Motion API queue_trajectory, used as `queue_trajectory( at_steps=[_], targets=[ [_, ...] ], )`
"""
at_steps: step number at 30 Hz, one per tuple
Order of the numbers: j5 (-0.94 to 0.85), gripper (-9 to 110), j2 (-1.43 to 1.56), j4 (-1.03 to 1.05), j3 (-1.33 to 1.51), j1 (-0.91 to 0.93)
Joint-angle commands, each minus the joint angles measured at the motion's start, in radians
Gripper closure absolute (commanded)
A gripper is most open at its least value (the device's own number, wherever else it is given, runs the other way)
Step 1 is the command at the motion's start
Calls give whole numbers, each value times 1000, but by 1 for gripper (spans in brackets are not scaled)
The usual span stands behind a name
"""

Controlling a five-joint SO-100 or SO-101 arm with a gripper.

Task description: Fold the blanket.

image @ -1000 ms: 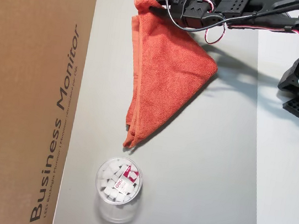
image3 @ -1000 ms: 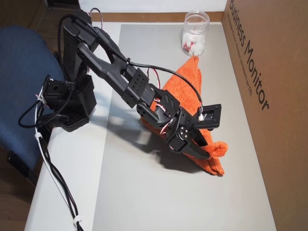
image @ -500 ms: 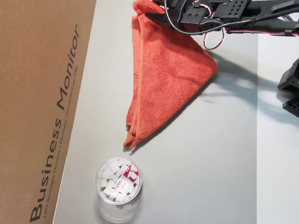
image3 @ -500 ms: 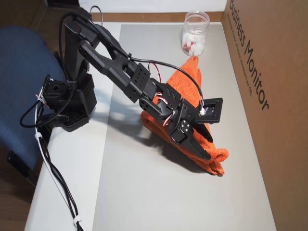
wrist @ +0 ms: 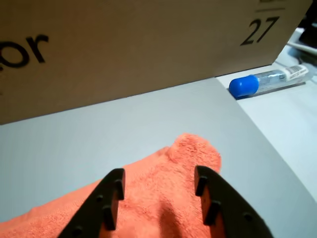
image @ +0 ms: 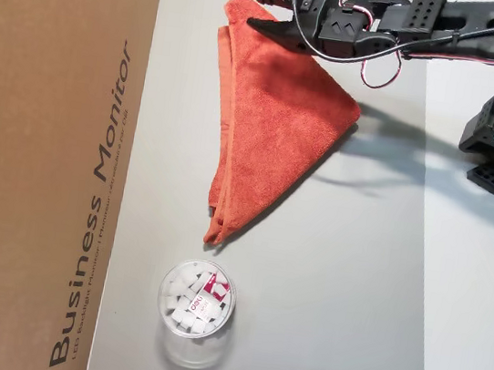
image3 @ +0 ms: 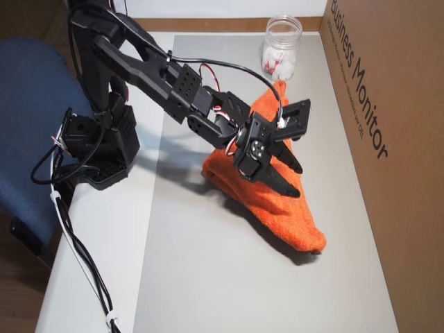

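Overhead view: cardboard box printed "Business Monitor" along left edge of grey mat. Blanket lies on mat, folded into triangle, long edge beside box, one corner pointing toward clear plastic jar. Black arm reaches over blanket's far corner. Gripper hovers over that corner, jaws partly open, nothing held. Wrist view: blue-capped tube lies off mat.

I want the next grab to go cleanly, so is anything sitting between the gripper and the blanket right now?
Nothing visible is. In the wrist view the gripper hangs open directly over the blanket, with only cloth between its fingers. The clear jar sits off the blanket's far tip, and the cardboard box stands alongside the mat, both clear of the gripper.
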Motion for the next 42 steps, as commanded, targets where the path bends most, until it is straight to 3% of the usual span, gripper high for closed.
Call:
queue_trajectory(
  at_steps=[1,8,13,32,37,42],
  targets=[
    [6,87,80,-6,2,2],
    [-18,88,132,-6,49,-3],
    [-195,102,206,-6,100,14],
    [-229,102,603,5,376,-44],
    [-225,102,726,196,391,-61],
    [-81,102,844,410,402,-69]
  ],
)
